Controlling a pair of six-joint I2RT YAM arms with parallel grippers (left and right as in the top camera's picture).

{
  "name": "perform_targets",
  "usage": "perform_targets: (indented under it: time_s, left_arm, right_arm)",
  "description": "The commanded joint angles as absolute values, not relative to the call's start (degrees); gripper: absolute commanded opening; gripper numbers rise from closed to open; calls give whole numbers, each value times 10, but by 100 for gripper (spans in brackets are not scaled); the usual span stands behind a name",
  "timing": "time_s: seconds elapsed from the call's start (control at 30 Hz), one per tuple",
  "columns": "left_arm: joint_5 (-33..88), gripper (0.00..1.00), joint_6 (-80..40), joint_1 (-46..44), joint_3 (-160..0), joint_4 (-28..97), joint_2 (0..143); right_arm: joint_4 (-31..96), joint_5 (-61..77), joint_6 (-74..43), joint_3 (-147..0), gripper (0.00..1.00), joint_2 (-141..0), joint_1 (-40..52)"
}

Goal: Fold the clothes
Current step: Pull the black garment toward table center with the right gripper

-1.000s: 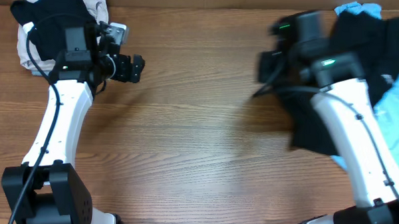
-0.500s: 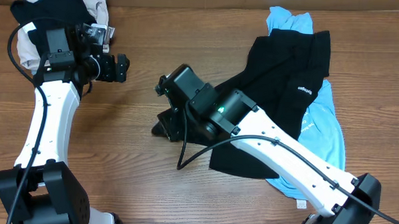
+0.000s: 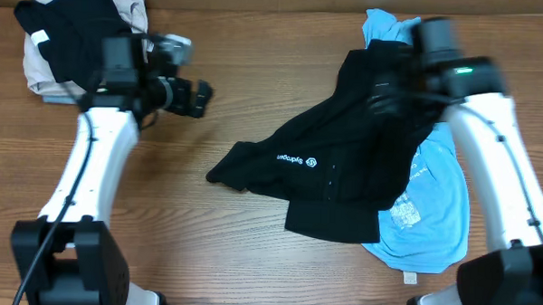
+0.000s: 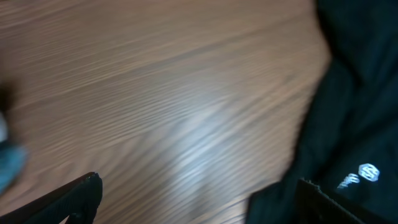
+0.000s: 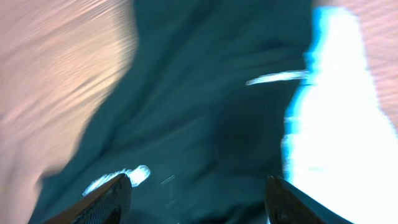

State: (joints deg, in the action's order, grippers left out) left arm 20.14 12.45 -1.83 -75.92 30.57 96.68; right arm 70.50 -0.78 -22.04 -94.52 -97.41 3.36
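Note:
A large black T-shirt (image 3: 343,187) lies spread and rumpled across the right half of the table, its small white logo (image 3: 294,160) facing up. Under it a light blue T-shirt (image 3: 433,203) sticks out at the right and at the far edge. My right gripper (image 3: 393,84) hovers, blurred by motion, over the black shirt's far part. In the right wrist view it (image 5: 199,199) is open over the black cloth (image 5: 205,106), holding nothing. My left gripper (image 3: 201,97) is open over bare wood, left of the shirt. The left wrist view shows the black shirt (image 4: 360,93) at the right.
A pile of black and pale clothes (image 3: 67,32) sits at the far left corner, behind the left arm. The wooden table (image 3: 205,250) shows bare between the arms and along the front. A white tag (image 3: 410,278) pokes out at the blue shirt's near hem.
My right gripper has opened and let the black shirt go, then swung back to the far right. The shirt now lies spread with its logo up. The left gripper moved slightly right.

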Motion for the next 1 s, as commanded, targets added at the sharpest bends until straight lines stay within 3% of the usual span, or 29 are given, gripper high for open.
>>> perform_targets:
  time_s: [0.0, 0.1, 0.17, 0.2, 0.27, 0.33, 0.4, 0.57, 0.97]
  left_arm:
    - [200, 100, 142, -70, -774, 295, 1003]
    - [200, 100, 142, -101, -774, 284, 1035]
    - [202, 94, 142, -123, -774, 281, 1060]
    - [202, 87, 142, -132, -774, 280, 1071]
    - [201, 72, 142, -145, -774, 281, 1091]
    - [202, 40, 142, -158, -774, 282, 1106]
    - [200, 25, 142, -168, -774, 285, 1120]
    - [199, 4, 142, -173, -774, 296, 1150]
    - [273, 4, 196, -175, -774, 367, 1167]
  right_arm:
    - [692, 11, -210, -891, 72, -981, -61]
    - [653, 49, -193, -833, 68, -993, -109]
    - [609, 68, -193, -779, 55, -1000, -130]
    - [585, 77, -193, -752, 39, -1001, -137]
    - [535, 93, -193, -697, 18, -1001, -140]
    - [484, 102, -196, -646, 10, -1001, -140]
    - [444, 102, -203, -608, 9, -1001, -140]
    - [350, 102, -211, -534, 9, -1005, -140]
    - [296, 91, -211, -521, 10, -1039, -140]
